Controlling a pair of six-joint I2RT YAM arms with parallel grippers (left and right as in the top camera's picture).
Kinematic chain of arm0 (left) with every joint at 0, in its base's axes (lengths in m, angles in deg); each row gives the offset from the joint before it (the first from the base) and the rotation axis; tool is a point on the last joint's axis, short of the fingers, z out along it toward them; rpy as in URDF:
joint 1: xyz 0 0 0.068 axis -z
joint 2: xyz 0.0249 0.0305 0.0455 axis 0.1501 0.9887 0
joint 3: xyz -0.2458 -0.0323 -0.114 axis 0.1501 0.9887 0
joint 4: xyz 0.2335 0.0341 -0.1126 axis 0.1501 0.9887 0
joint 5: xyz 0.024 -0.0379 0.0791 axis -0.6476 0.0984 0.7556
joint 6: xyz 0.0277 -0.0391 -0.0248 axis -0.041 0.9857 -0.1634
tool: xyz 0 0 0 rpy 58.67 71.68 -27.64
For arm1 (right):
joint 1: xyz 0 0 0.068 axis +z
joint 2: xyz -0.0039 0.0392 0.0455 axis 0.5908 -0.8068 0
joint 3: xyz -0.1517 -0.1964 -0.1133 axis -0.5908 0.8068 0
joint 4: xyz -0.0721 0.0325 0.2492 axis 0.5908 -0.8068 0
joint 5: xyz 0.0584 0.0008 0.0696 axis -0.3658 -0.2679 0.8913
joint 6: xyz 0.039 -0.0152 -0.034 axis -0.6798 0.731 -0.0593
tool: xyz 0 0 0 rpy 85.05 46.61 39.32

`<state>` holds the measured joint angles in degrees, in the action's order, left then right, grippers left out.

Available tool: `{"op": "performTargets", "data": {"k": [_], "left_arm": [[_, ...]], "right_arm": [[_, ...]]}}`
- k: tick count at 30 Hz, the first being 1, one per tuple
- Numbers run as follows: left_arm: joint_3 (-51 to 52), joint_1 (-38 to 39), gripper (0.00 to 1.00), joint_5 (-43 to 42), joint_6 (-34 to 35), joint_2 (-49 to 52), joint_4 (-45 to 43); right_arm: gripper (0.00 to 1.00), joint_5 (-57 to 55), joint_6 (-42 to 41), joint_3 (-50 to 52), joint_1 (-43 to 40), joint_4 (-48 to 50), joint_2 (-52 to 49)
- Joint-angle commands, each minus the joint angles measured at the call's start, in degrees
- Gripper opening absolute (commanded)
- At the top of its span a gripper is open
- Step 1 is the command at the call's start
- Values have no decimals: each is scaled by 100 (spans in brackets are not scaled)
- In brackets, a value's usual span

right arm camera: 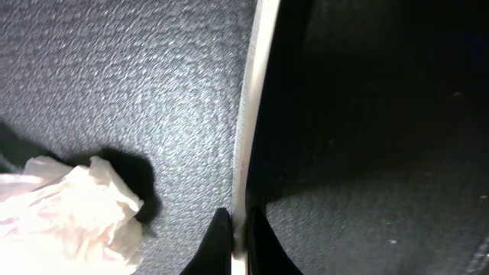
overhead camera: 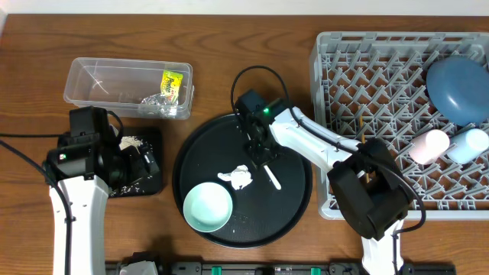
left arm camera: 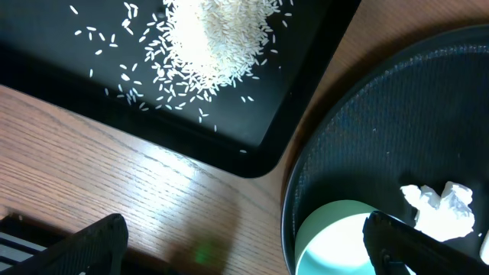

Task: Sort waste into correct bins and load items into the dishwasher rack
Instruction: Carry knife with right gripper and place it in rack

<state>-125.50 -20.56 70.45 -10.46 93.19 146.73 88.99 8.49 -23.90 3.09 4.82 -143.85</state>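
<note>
Left gripper (left arm camera: 244,256) of mine is hanging wide open and holding nothing. One finger is showing over the bare table (overhead camera: 30,46) and the other over the rim of the mint bowl (overhead camera: 208,206).

At the far left, the tub (overhead camera: 84,80) is sitting on the table with the packet (overhead camera: 174,82) and the wrapper (overhead camera: 157,103) lying inside, at its right end. Just in front of it, the tray (overhead camera: 149,185) is holding the rice (left arm camera: 214,38), heaped in one pile with loose grains scattering around it.

Next to the right, the round tray (overhead camera: 200,149) is carrying three things. The mint bowl is standing upright at its near left. The tissue (overhead camera: 237,177) is lying crumpled near the middle, just beyond the bowl. The spoon (overhead camera: 273,181) is resting flat just right of the tissue, apart from it.

Over the middle of that round tray, my right gripper (right arm camera: 241,244) is pointing down and pinching the spoon's thin handle between nearly meeting fingertips.

At the far right, the rack (overhead camera: 367,69) is holding the blue bowl (overhead camera: 458,88) tipped in its far right corner. The pink cup (overhead camera: 429,145) and blue cup (overhead camera: 467,145) are lying side by side in front of that bowl.
</note>
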Motion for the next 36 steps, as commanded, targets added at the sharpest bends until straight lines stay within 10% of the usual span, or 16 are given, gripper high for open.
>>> {"op": "performTargets", "data": {"k": [1,36], "left_arm": [[-59,-28,99,109,70,-11,0],[-59,-28,99,109,70,-11,-42]], "right_arm": [[1,192,83,-42,-24,-37,149],[1,-13,210,-52,-1655,-1003,2677]]}}
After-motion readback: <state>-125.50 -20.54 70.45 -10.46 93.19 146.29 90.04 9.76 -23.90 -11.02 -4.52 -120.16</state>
